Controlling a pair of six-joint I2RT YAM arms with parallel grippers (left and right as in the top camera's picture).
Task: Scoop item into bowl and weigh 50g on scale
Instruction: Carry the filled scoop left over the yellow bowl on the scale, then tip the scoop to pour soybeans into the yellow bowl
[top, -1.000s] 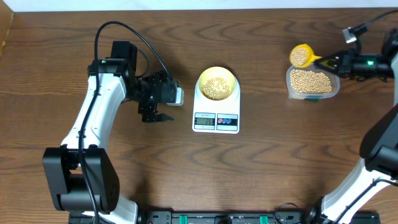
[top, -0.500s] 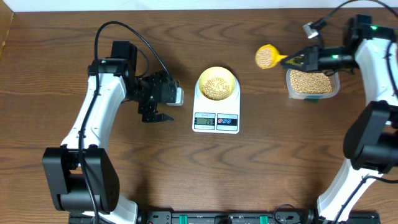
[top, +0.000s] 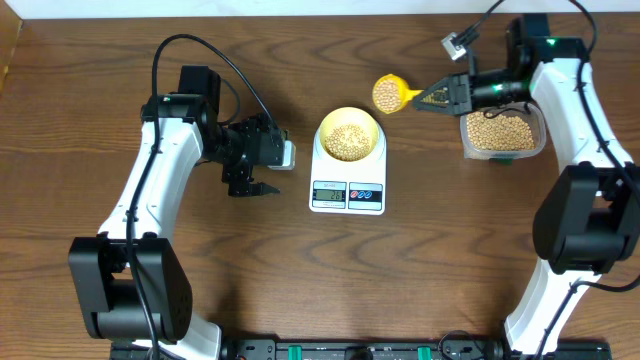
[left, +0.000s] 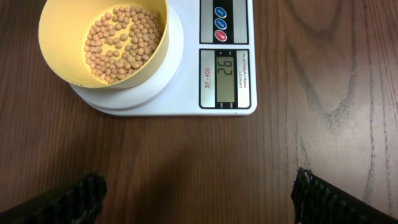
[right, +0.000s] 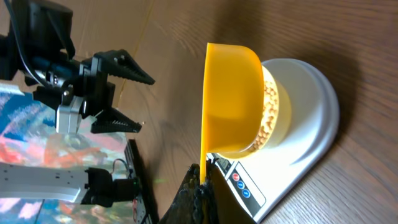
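Observation:
The pale yellow bowl (top: 349, 135) with tan beans (left: 118, 42) stands on the white scale (top: 347, 190); its display (left: 226, 68) reads 26. My right gripper (top: 437, 97) is shut on the handle of a yellow scoop (top: 389, 94) full of beans, held in the air just right of the bowl. In the right wrist view the scoop (right: 231, 99) hangs in front of the scale (right: 305, 124). My left gripper (top: 252, 186) is open and empty, left of the scale; its fingertips frame bare table in the left wrist view (left: 199, 199).
A clear plastic container (top: 501, 133) full of beans sits at the right, under my right arm. The table's far edge runs along the top.
My right gripper has carried the loaded scoop leftward from above the container toward the bowl. The left arm has not moved.

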